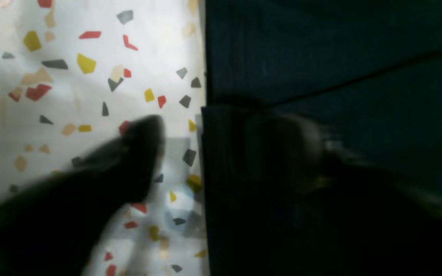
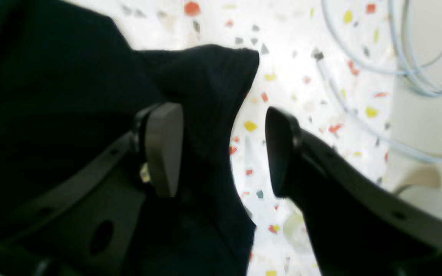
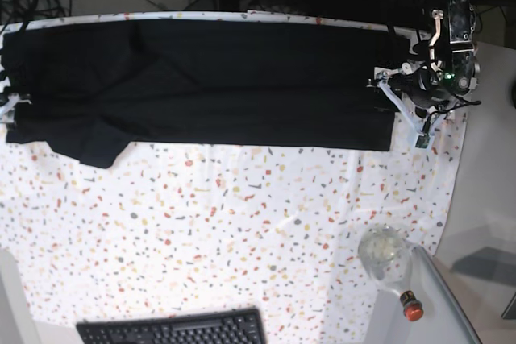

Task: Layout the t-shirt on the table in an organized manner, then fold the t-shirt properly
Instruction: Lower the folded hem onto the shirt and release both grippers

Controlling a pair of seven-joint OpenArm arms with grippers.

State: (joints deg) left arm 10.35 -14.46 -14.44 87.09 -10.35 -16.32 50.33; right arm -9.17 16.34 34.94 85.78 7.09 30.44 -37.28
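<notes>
The black t-shirt (image 3: 201,82) lies spread in a long band across the far side of the table (image 3: 242,223), with a sleeve hanging down at the left. At its right end my left gripper (image 3: 397,98) stands open. In the left wrist view, blurred, the left gripper (image 1: 221,145) straddles the shirt's edge (image 1: 320,76), one finger (image 1: 132,153) over the speckled cloth. My right gripper (image 2: 221,151) is open too, and the t-shirt (image 2: 209,84) lies on the table below its pads (image 2: 163,149).
A black keyboard (image 3: 173,329) lies at the near edge. A clear glass bottle with a red cap lies at the near right corner. Pale cables (image 2: 416,57) loop beside the right gripper. The table's right edge is close to the left arm.
</notes>
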